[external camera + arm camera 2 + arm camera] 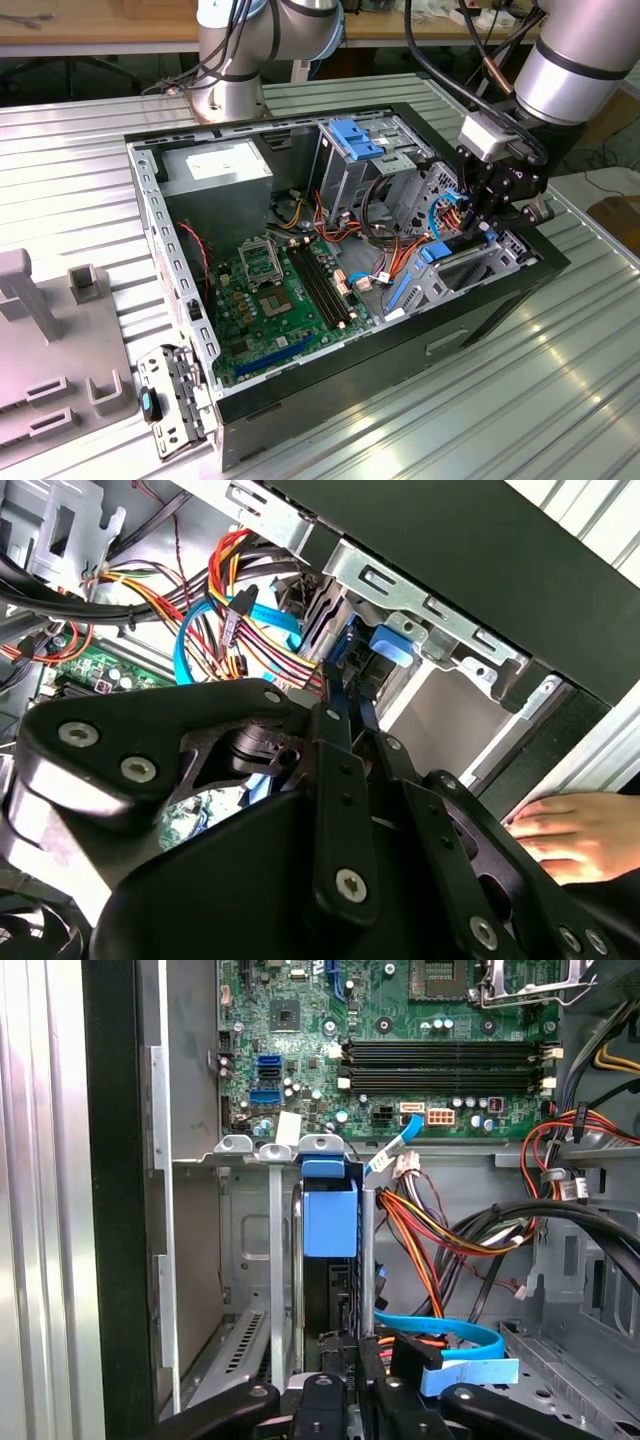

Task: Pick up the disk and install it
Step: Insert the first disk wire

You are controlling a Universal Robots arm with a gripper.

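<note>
The disk point(435, 255) stands on edge in the drive bay at the front corner of the open computer case point(150, 200), on the exterior view's right. Its blue plastic end point(328, 1210) and dark thin edge show in the first wrist view, with bay rails on both sides. My gripper point(478, 232) reaches down into the case right over it. In both wrist views the black fingers point(372, 1352) close in on the disk's edge point(335, 685) from either side, shut on it.
Orange, red and blue cables point(400, 215) crowd the space beside the bay. A metal drive cage with a blue top point(355, 140), a power-supply box point(215, 165) and the green motherboard point(280, 290) fill the case. A person's hand point(570, 830) rests outside the case wall. A grey fixture point(50, 330) sits at the exterior view's left.
</note>
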